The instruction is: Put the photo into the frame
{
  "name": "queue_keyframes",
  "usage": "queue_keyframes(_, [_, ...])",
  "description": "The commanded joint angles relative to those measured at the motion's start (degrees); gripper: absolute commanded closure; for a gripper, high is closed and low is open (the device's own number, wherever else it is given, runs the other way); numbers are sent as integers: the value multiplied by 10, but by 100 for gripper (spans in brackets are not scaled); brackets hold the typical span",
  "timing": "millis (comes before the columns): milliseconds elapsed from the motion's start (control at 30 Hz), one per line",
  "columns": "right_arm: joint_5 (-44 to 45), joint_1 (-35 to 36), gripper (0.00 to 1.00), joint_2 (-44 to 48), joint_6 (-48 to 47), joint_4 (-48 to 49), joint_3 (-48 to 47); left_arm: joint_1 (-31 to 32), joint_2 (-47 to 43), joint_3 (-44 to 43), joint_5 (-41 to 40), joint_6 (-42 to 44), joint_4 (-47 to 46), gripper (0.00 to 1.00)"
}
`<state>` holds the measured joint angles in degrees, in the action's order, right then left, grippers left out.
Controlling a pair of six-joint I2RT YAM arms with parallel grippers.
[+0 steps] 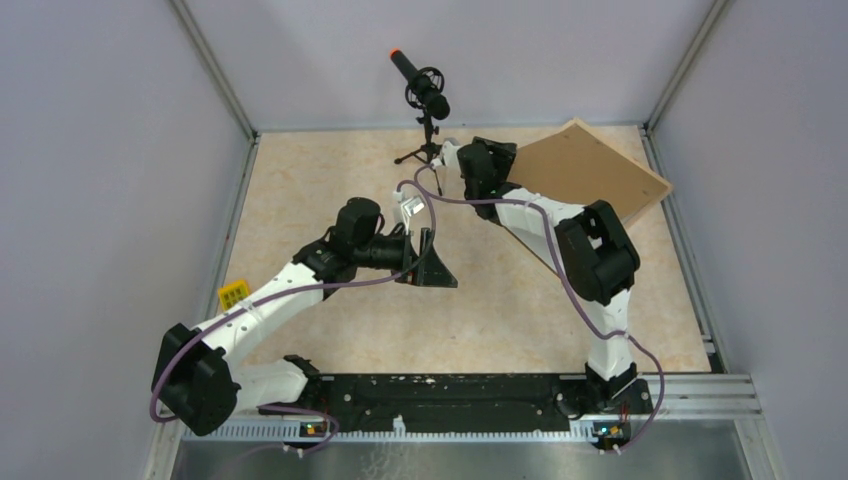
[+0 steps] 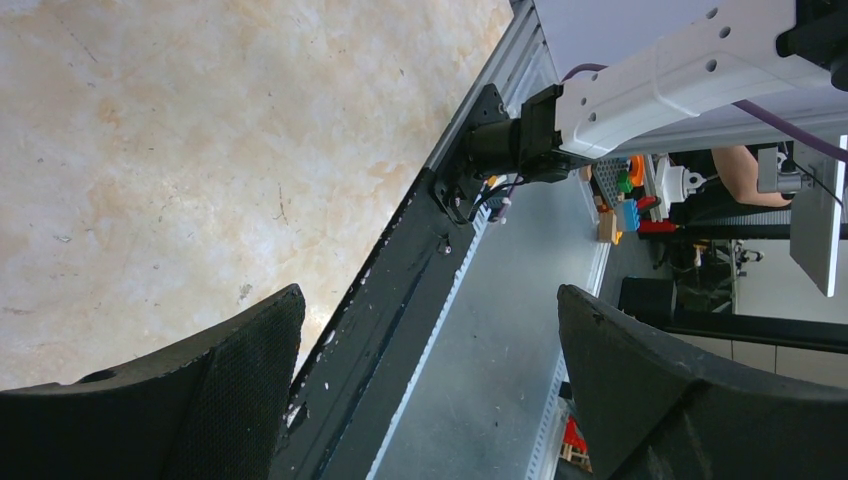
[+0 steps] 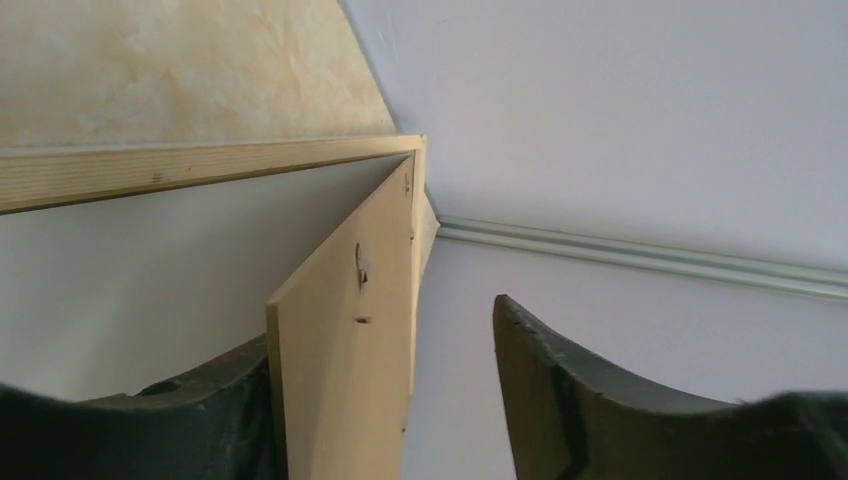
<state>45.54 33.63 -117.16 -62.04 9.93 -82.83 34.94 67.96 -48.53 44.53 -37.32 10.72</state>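
Note:
The frame's brown back board [image 3: 340,330] stands between my right gripper's [image 3: 385,330] open jaws. The left finger [image 3: 200,400] lies against the board and the right finger [image 3: 600,400] stands apart from it. A flat white surface [image 3: 150,270] fills the frame's inside; I cannot tell whether it is the photo's back. The photo's dark picture side is not in view. In the top view my right gripper [image 1: 470,165] is at the left corner of a tilted brown board [image 1: 590,170] at the back right. My left gripper [image 1: 432,262] [image 2: 430,295] is open and empty at mid-table.
A microphone on a small tripod [image 1: 425,95] stands at the back, just left of my right gripper. A yellow block [image 1: 234,294] lies by the left arm. The black base rail [image 1: 450,390] [image 2: 400,300] runs along the front edge. Walls enclose three sides.

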Motion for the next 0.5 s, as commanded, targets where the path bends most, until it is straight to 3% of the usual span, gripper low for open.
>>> queue_keyframes(0, [-17,-6,31,21,31,16,-14,-1,-13,8,-1,8,-12,2])
queue_keyframes(67, [-60,-6,16,32,83,-44,-22,-1,-15,13,-1,3,-13,2])
queue_keyframes(133, [-107,-7,11,38,141,-150,-51,-2,-19,16,-5,0,-13,2])
queue_keyframes(233, [-148,-9,2,44,188,-227,-70,-4,-26,19,-14,-3,-8,2])
queue_keyframes(467, [-273,-24,1,65,285,-325,-86,-5,-42,25,-33,-4,16,2])
